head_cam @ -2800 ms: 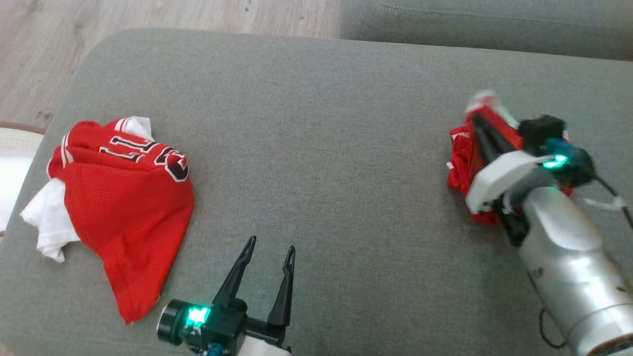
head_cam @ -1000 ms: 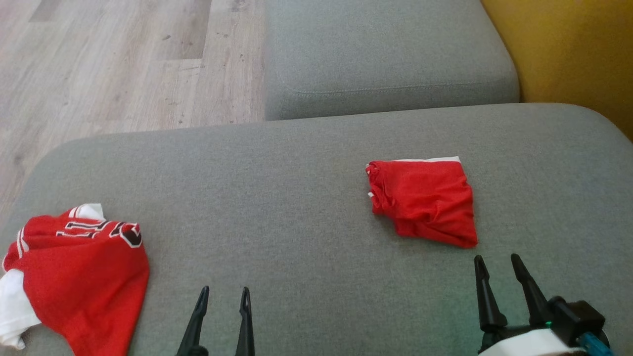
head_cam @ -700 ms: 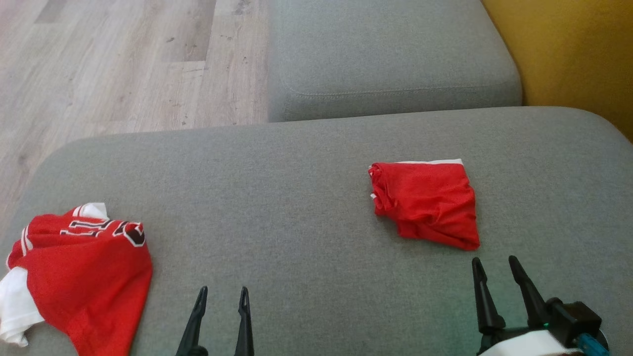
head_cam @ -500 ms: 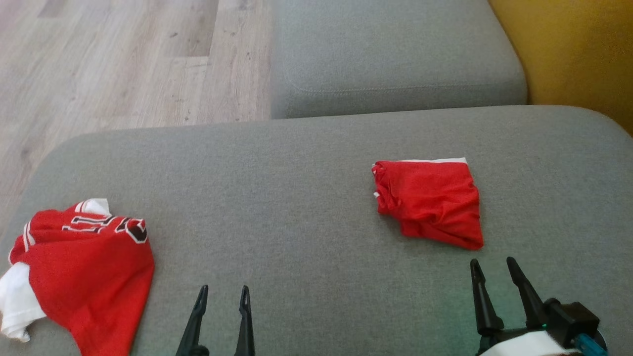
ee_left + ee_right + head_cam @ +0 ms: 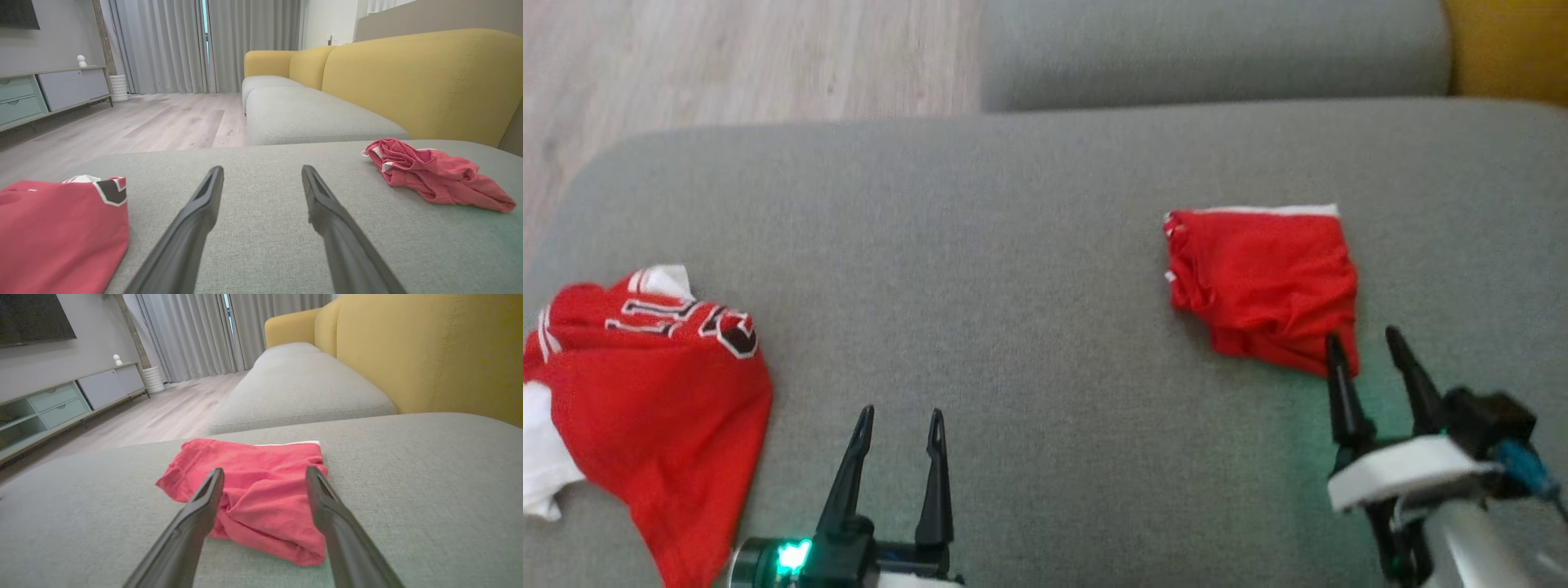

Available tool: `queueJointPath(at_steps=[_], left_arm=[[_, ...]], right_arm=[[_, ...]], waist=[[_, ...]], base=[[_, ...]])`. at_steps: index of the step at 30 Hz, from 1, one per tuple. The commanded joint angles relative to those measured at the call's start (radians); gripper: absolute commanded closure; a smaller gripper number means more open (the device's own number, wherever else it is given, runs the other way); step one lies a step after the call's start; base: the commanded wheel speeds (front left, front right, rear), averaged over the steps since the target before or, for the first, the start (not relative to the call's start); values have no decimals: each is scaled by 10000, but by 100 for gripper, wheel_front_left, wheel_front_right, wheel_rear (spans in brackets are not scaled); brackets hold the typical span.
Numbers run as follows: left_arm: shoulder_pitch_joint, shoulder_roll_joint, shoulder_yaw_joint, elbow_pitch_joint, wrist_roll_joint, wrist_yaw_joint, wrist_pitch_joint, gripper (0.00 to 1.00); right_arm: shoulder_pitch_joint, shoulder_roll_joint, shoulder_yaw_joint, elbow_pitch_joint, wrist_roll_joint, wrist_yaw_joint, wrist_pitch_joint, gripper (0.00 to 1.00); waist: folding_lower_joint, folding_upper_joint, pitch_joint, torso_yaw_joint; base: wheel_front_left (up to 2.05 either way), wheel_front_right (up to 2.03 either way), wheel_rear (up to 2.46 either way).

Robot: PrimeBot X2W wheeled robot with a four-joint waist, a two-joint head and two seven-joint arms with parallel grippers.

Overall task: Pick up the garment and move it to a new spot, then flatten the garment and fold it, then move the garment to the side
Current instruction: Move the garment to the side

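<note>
On the gray cushion (image 5: 1045, 204), the garment (image 5: 654, 400) lies crumpled (far left); left gripper (image 5: 901, 411) and right gripper (image 5: 1362, 333) spread wide, holding nothing.

Bright daylight, one soft view

We see even daylight with only faint shadows; in the wrist views it comes through the curtains (image 5: 196, 45) at the far window. The head view is blurred throughout, and the lettering on the garment (image 5: 654, 384) is smudged. A green glow tints the sofa cushion (image 5: 1045, 245) beside the right arm's jaws. In the wrist views the jaws go soft toward the bottom edge, and the reds wash out to pink.
</note>
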Motion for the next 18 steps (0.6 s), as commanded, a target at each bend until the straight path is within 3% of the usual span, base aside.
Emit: queueJointPath(at_steps=[1,6,12,18], left_arm=[[-467,-64,193,-248,-58,5,-53,0],[-854,-64,166,-147,-19,-67,-53,0],[-1358,-64,119,-74,67,-186,-53,0],[-1504,-64,32,-9,74,-213,-53,0]], right_arm=[[-670,-220,184,40,149,-9,-109,0],[-2013,-447,-25,1503,938,-9,148,0],[-3365,-806,-180,3121,2155,-9,1881,0],[-3956,-905,-221,4387,2431,-9,2994,0]], waist=[[-2,0,300,88],[-2,0,715,139],[-2,0,1198,264],[-2,0,1440,389]], base=[[0,0,0],[0,0,0],[0,0,0],[0,0,0]])
